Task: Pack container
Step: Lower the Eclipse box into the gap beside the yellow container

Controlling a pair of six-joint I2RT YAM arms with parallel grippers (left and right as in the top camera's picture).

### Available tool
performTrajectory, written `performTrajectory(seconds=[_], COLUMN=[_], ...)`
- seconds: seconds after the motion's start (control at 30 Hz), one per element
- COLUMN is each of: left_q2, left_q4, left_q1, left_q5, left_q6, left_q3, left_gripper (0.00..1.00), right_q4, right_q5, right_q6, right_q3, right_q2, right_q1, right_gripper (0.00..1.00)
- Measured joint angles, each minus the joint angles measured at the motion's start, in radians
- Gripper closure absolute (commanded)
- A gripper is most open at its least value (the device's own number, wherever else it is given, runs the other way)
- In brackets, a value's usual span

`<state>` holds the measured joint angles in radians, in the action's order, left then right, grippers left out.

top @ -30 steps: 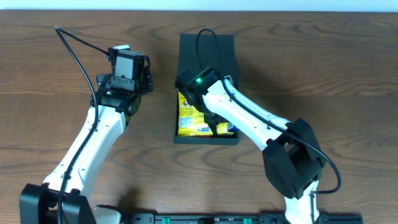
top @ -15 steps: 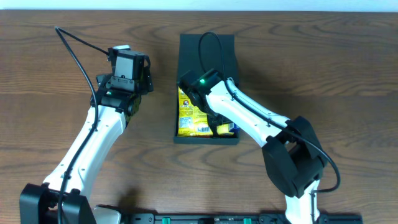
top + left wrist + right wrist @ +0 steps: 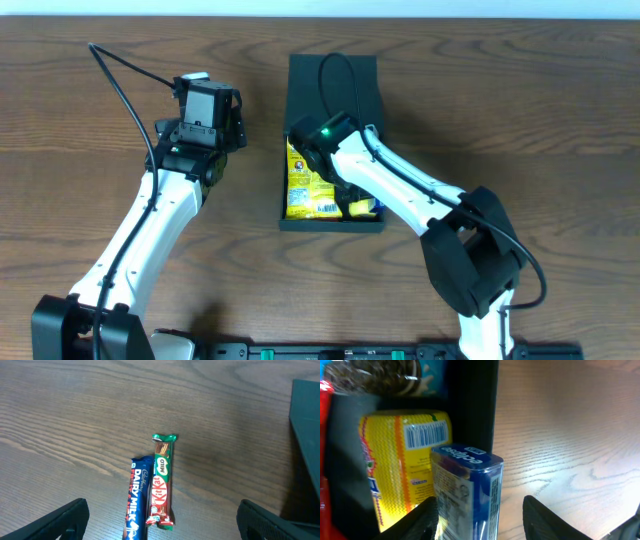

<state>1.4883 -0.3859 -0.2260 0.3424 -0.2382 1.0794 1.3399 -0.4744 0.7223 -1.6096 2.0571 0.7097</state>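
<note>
The container (image 3: pixel 330 222) is a dark open box at the table's middle, its flap lid (image 3: pixel 332 80) lying flat behind it. A yellow packet (image 3: pixel 303 180) lies inside. My right gripper (image 3: pixel 350 198) reaches down into the box. In the right wrist view it (image 3: pixel 485 527) is open around a blue Eclipse box (image 3: pixel 470 485) by the container's wall (image 3: pixel 470 410), with a gap to the right finger (image 3: pixel 555 520). My left gripper (image 3: pixel 162 527) hangs open over a blue Dairy Milk bar (image 3: pixel 137 502) and a KitKat Milo bar (image 3: pixel 162 477) on the table.
A dark-biscuit packet (image 3: pixel 380 375) and the yellow packet (image 3: pixel 395 455) fill the box's floor beside the Eclipse box. The container's edge (image 3: pixel 305 450) shows right of the two bars. The left arm's cable (image 3: pixel 120 80) trails over the table's far left.
The right gripper's jaws have spread apart off the blue Eclipse box, which stays in the container. The left arm has not moved.
</note>
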Motion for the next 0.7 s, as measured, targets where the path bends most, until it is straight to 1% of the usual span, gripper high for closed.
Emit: performTrajectory(seconds=[0.33, 0.7], left_q2=[0.0, 0.0], left_q4=[0.0, 0.0], left_q1=[0.0, 0.0], left_q5=[0.0, 0.0], left_q6=[0.0, 0.0], left_q3=[0.0, 0.0], left_gripper=[0.04, 0.04], right_q4=[-0.007, -0.013], right_q5=[-0.012, -0.02], right_q6=[0.0, -0.001], right_q3=[0.043, 0.032], right_q2=[-0.002, -0.003], right_q1=[0.001, 0.001], right_gripper=[0.37, 0.32])
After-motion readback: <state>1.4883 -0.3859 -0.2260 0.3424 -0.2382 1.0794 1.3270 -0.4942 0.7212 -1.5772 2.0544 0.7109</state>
